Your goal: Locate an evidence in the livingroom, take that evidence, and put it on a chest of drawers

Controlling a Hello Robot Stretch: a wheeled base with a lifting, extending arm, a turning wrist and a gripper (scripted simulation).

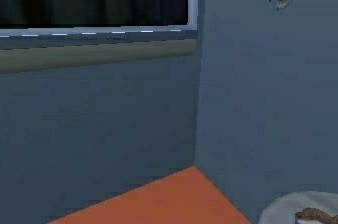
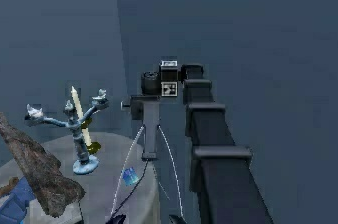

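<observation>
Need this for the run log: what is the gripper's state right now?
Gripper: state cannot be told, nor whether it holds anything; a small blue thing lies on the round table by its far end.

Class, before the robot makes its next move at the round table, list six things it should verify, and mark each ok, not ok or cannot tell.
1. Is the tool at the round table? Ok.
2. What the tool holds: cannot tell; a small blue thing lies on the table at it.
3. Is the small blue thing the evidence? Cannot tell.
4. Candle holder upright: ok.
5. Brown rock-like piece apart from the tool: ok.
6. Way straight ahead: not ok; a wall with a window stands there.
</observation>
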